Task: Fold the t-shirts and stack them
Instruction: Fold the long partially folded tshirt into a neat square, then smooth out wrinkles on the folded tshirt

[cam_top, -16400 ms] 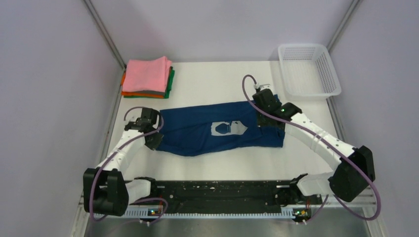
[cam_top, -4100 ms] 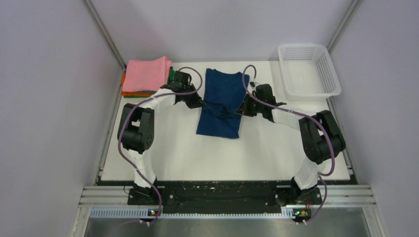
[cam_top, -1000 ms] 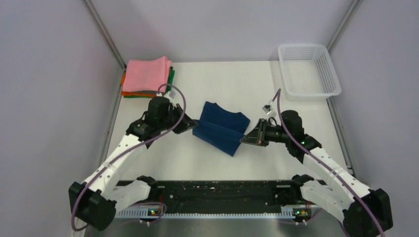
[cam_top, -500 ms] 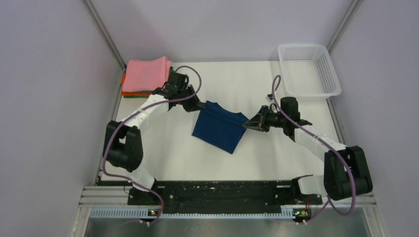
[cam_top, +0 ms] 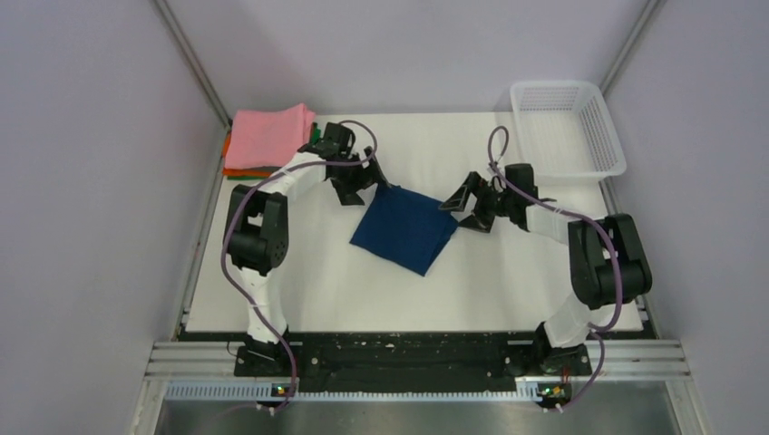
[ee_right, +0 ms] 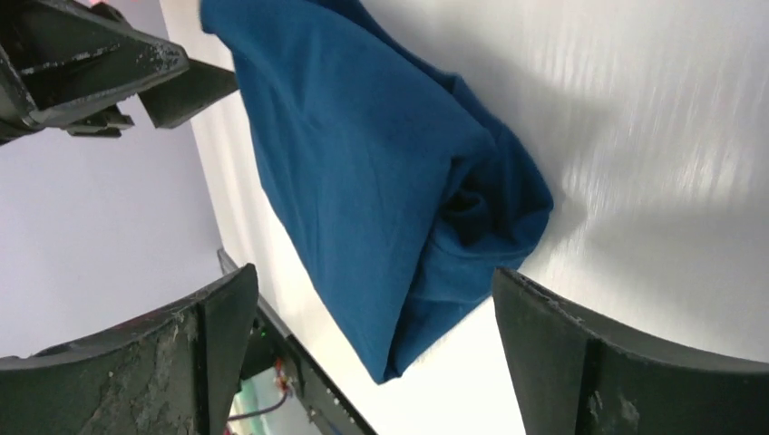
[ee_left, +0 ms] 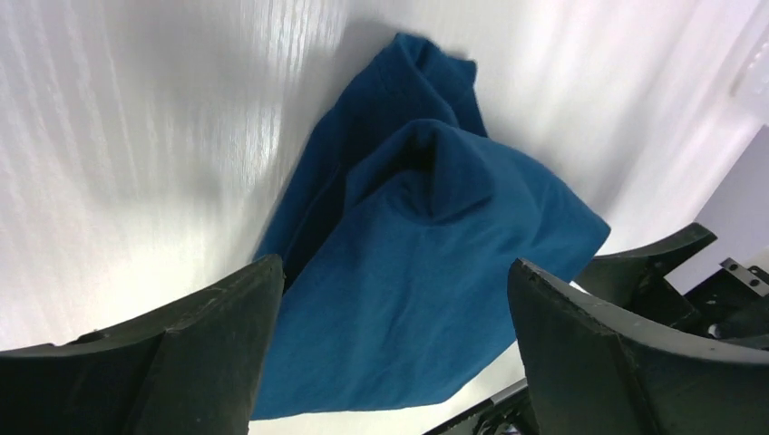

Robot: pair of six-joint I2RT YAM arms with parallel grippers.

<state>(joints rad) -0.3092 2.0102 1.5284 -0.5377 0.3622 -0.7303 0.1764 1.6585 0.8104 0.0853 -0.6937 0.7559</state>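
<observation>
A navy blue t-shirt point(cam_top: 404, 228) lies folded into a tilted square on the white table point(cam_top: 508, 281). My left gripper point(cam_top: 367, 182) stands open just off its far-left corner, holding nothing; its wrist view shows the folded cloth point(ee_left: 426, 272) between the spread fingers point(ee_left: 195, 349). On the other side my right gripper point(cam_top: 465, 201) is open beside the shirt's right corner, and its wrist view shows the blue cloth point(ee_right: 381, 181) lying loose. A stack of folded t-shirts, pink point(cam_top: 270, 136) on top with orange and green edges below, sits at the back left.
A white mesh basket point(cam_top: 566, 127) stands at the back right corner. Grey walls enclose the table on three sides. The black rail with both arm bases point(cam_top: 399, 353) runs along the near edge.
Both grippers have opened and let go of the navy shirt, which now lies flatter as a folded square. My left arm has drawn slightly back toward the far side.
</observation>
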